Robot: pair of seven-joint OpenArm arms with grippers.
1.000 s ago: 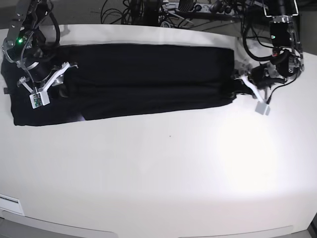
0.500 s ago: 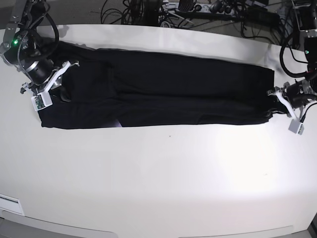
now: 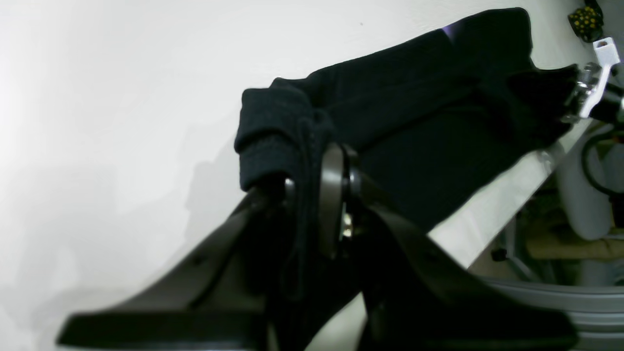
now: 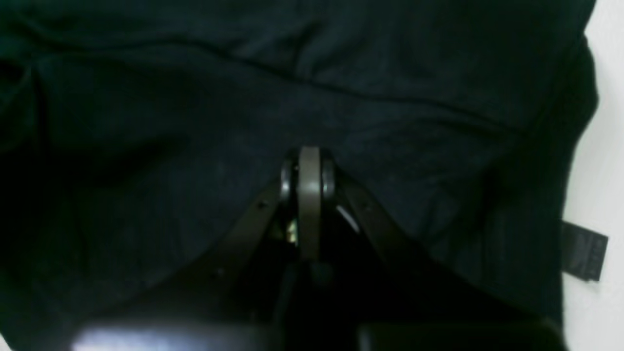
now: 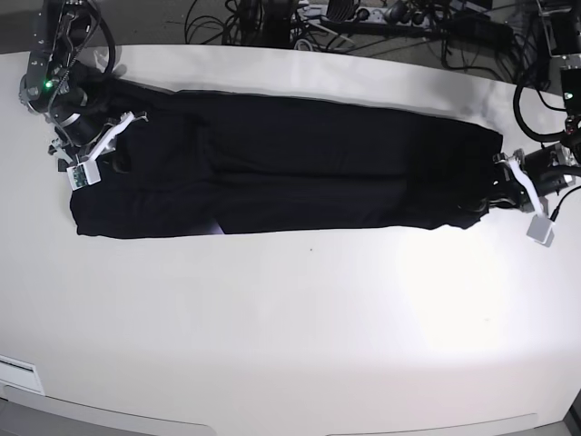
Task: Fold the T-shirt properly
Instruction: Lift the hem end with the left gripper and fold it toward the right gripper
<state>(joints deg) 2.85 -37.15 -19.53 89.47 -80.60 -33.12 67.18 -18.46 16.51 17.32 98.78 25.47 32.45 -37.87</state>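
Observation:
The black T-shirt (image 5: 290, 163) lies as a long, narrow folded band across the far half of the white table (image 5: 300, 318), plain side up. A sliver of purple print shows at its near edge (image 5: 213, 229). My left gripper (image 5: 505, 186) is at the band's right end; in the left wrist view the left gripper (image 3: 312, 187) is shut on a bunched fold of the T-shirt (image 3: 429, 122). My right gripper (image 5: 91, 150) is at the band's left end; in the right wrist view the right gripper (image 4: 309, 168) is shut, pinching the T-shirt (image 4: 341, 73). A cloth label (image 4: 584, 251) sticks out at the hem.
Cables and equipment (image 5: 345, 18) crowd the space behind the table's far edge. The left gripper sits close to the table's right edge (image 5: 567, 136). A white sticker (image 5: 18, 372) is at the front left corner.
My left gripper has pulled its end of the T-shirt far to the right, stretching the band long and narrow. My right gripper has moved down and closed on its end.

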